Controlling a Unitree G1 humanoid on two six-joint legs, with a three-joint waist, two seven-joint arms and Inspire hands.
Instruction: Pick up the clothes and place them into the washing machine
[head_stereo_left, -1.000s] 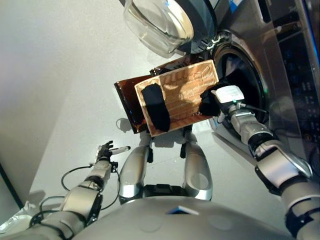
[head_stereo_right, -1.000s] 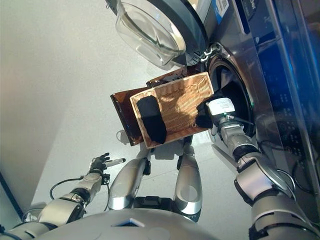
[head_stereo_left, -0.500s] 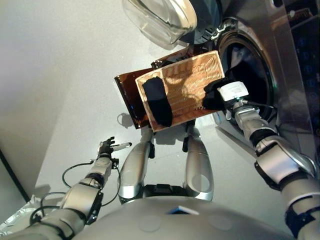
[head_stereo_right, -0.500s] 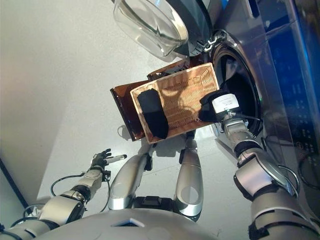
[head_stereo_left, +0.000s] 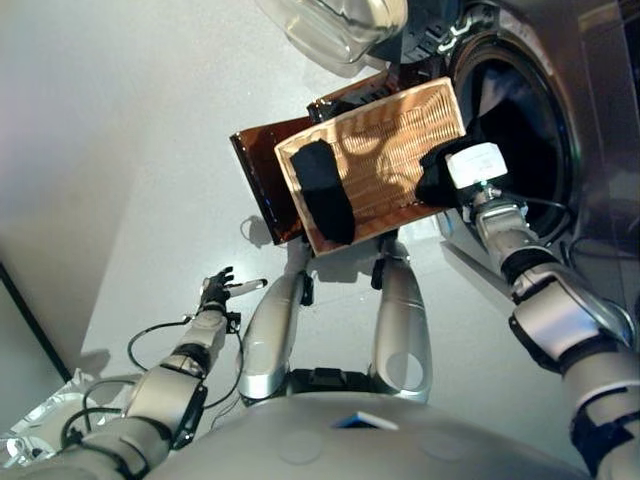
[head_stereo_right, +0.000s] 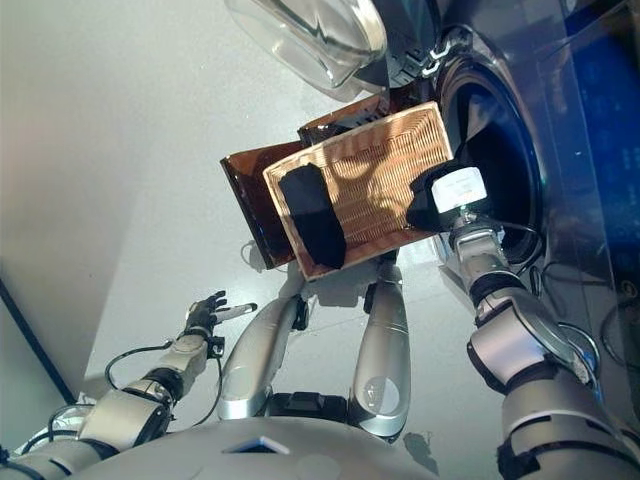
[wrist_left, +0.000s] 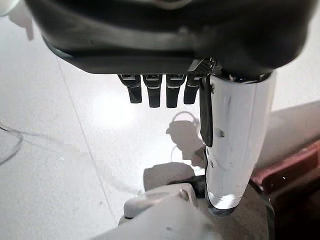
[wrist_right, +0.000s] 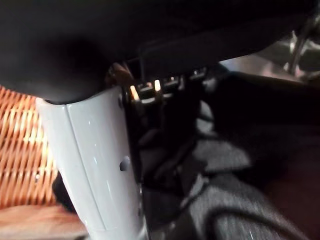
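lowered over the last second, the right hand (head_stereo_left: 447, 180) is open at one dark grey garment (wrist_right: 220, 200), not yet gripping it, at the washing machine (head_stereo_left: 520, 130) opening, one black garment (head_stereo_left: 322, 190) left in the single wicker basket (head_stereo_left: 385, 150), left hand (head_stereo_left: 215, 290) idle with fingers straight.

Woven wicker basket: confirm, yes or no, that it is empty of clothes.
No. A black garment lies in the tan woven wicker basket at its end away from the washing machine's drum opening.

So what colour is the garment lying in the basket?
Black garment, clearest in the left eye view.
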